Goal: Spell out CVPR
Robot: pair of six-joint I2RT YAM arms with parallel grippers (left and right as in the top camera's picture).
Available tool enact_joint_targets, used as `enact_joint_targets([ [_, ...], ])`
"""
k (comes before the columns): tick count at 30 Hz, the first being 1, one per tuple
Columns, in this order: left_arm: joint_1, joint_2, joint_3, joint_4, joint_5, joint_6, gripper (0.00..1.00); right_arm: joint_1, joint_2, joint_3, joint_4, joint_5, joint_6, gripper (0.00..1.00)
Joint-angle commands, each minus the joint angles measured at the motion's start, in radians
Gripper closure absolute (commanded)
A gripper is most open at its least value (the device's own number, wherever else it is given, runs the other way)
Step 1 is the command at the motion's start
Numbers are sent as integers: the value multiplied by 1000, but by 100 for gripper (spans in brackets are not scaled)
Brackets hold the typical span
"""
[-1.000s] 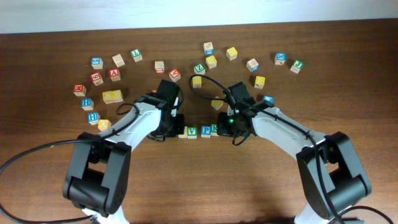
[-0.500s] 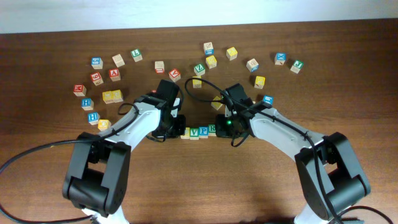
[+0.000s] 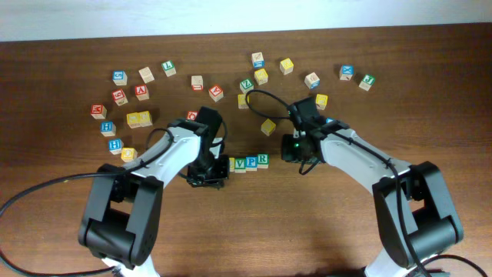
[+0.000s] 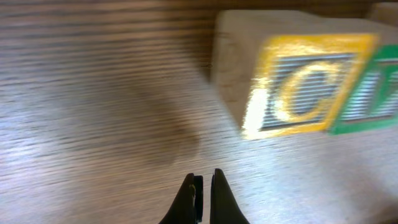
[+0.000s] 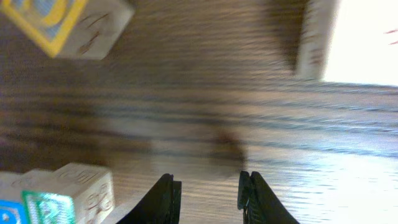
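Observation:
On the wooden table lies a tight row of four letter blocks: yellow C, green V, blue P and green R. My left gripper sits just left of and below the C, shut and empty. Its wrist view shows the C block ahead to the right of the shut fingertips, apart from them. My right gripper stands right of the R, open, with only bare wood between its fingers. The row's end block shows at that view's lower left.
Many loose letter blocks are scattered along the back of the table, from a red one on the left to a green one on the right. A yellow block and a blue one lie near the right arm.
The row has closed up into a tight line. My right gripper opened and drew back to the right, away from the R. My left gripper slid down and off the C.

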Motion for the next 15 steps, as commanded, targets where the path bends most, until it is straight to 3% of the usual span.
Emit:
enact_joint_targets([
  [1, -42, 7, 5, 59, 32, -87, 100, -29, 13, -5, 1, 14, -6, 73],
  [8, -145, 7, 5, 128, 13, -144, 100, -31, 13, -5, 4, 15, -6, 72],
  [15, -183, 7, 5, 172, -142, -218, 100, -31, 13, -5, 0, 15, -6, 71],
])
